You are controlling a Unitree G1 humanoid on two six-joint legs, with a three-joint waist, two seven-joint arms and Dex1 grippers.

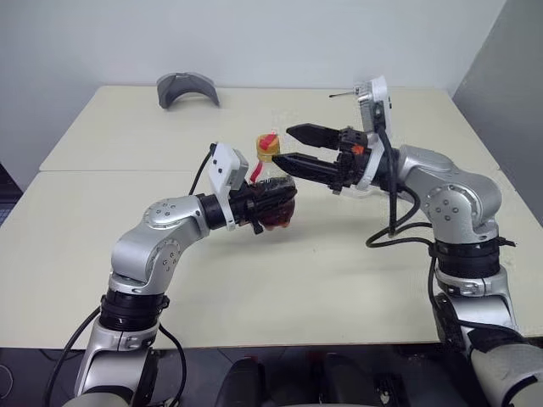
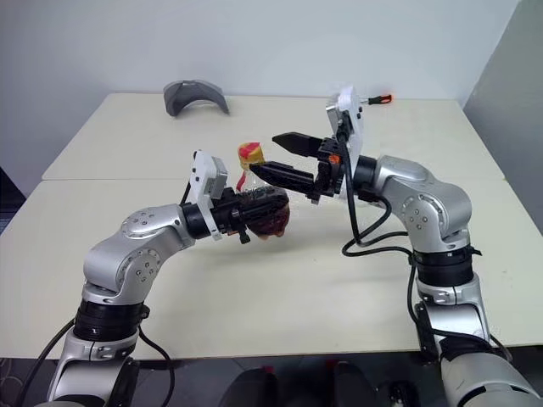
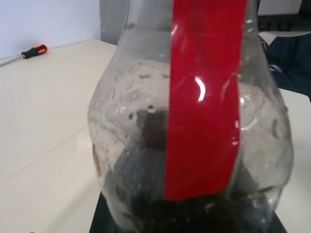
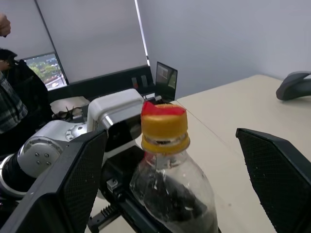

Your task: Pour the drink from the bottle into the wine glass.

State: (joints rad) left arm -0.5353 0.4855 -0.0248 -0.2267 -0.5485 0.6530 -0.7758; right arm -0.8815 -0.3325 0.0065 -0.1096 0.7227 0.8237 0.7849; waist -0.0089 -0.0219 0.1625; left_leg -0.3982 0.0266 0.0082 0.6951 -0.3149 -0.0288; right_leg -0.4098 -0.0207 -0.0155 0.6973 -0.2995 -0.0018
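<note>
The clear bottle (image 4: 167,194) has a yellow cap (image 4: 164,127), a red strip (image 3: 204,97) and dark reddish-brown drink (image 1: 276,216).

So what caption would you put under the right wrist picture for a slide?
Open right gripper flanks the yellow cap of the bottle, held upright by the left gripper.

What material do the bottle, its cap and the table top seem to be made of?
The bottle: probably thin clear plastic; see-through, with dented walls and soft glints. The cap: likely yellow opaque plastic, with a red strip across its top. The table top: smooth matte cream, perhaps laminate; the core cannot be judged.
</note>
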